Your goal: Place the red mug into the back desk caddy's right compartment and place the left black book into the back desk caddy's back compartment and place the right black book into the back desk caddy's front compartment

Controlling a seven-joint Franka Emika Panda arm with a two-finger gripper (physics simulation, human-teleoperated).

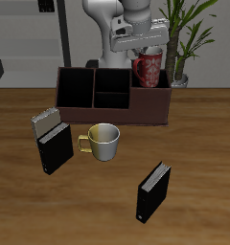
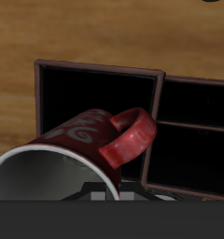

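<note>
The gripper is closed on the rim of the red mug, which hangs beneath it, over the back desk caddy.

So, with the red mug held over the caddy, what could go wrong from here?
1. The hand holds the red mug above the back desk caddy, close to its end wall; lowered off-centre, the mug could catch the rim.
2. In the wrist view the red mug looks tilted, its handle sticking out toward a divider, which it may snag.
3. Released this high, it may bounce or tip.
</note>
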